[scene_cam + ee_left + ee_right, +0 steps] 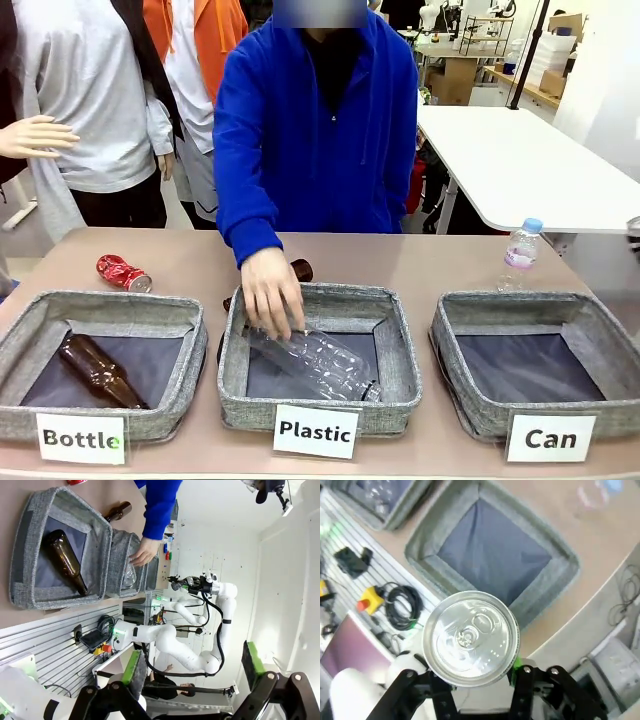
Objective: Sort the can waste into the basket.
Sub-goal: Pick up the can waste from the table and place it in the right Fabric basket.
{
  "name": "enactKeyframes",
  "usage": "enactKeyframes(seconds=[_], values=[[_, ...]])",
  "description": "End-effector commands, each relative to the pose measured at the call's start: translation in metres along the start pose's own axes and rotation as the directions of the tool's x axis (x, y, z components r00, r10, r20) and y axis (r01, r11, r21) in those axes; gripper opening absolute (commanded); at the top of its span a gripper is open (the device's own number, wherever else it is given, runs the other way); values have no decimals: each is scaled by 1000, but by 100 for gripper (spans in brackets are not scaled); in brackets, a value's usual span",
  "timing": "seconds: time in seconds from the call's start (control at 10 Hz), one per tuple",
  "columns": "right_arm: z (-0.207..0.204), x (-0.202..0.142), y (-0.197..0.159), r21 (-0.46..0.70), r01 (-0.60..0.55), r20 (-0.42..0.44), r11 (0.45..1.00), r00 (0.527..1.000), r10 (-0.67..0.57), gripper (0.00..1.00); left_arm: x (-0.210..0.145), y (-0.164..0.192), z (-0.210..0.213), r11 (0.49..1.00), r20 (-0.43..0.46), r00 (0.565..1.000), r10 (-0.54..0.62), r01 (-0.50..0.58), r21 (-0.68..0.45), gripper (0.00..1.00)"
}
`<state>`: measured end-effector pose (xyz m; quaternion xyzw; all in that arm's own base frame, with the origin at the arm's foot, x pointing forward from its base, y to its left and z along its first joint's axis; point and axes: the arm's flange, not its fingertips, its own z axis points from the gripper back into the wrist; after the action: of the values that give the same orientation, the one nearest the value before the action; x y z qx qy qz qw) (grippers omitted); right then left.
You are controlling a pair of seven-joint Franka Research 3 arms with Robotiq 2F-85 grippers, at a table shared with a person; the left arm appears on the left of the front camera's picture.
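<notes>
A drink can [470, 637], seen from its silver pull-tab top, sits between the fingers of my right gripper [470, 662], which is shut on it. A green pad [516, 662] presses its side. The can hangs over the grey basket [565, 565] with the dark bottom, which carries the "Can" card [550, 438] and has nothing in it [455, 330]. A crushed red can [123, 272] lies on the table behind the "Bottle" basket [30, 330]. My left gripper [192, 672] is open, high and far off the table, with nothing between its fingers.
A person in a blue hoodie lowers a clear plastic bottle [320, 362] into the "Plastic" basket [400, 350] with one hand [270, 295]. One brown bottle [95, 370] lies in the "Bottle" basket, another [300, 269] behind the middle basket. A small water bottle [521, 252] stands at the back right.
</notes>
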<state>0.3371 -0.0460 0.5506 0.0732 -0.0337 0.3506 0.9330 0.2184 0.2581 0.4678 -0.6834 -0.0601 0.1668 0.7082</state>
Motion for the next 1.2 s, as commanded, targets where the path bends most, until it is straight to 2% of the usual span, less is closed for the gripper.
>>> enactKeyframes(seconds=[0.0, 0.1, 0.3, 0.5, 0.6, 0.7, 0.8, 0.9, 1.0, 1.1], values=[[-28, 15, 0, -55, -96, -52, 994, 994, 93, 94, 0, -1, -1, 1000, 1, 1000, -19, 19, -21, 100], [-30, 14, 0, -51, -108, -62, 993, 993, 105, 100, 0, -1, -1, 1000, 1, 1000, -19, 19, -21, 100], [-28, 11, 2, -54, -109, -54, 993, 993, 106, 100, 0, -1, -1, 1000, 1, 1000, -19, 19, -21, 100], [-24, 5, -3, -8, -86, 6, 996, 996, 86, 100, 0, -1, -1, 1000, 1, 1000, -19, 19, -21, 100], [-22, 4, -4, 41, -65, 55, 997, 997, 62, 100, 0, -1, -1, 1000, 1, 1000, -19, 19, -21, 100], [-16, 1, -4, 178, 19, 138, 984, 989, -44, 100, 0, -1, -1, 1000, 1, 1000, -19, 19, -21, 100], [-8, -7, -10, 450, 137, 214, 882, 943, -256, 100, 0, -1, -1, 1000, 1, 1000, -19, 19, -21, 100], [-8, -22, -27, 745, 154, 239, 649, 846, -476, 100, 0, -1, -1, 1000, 1, 1000, -19, 19, -21, 100], [-16, -35, -46, 918, 218, 103, 331, 675, -731, 100, 0, -1, -1, 1000, 1, 1000, -19, 19, -21, 100], [-33, -55, -63, 988, 123, 13, 91, 525, -851, 100, 0, -1, -1, 1000, 1, 1000, -19, 19, -21, 100]])
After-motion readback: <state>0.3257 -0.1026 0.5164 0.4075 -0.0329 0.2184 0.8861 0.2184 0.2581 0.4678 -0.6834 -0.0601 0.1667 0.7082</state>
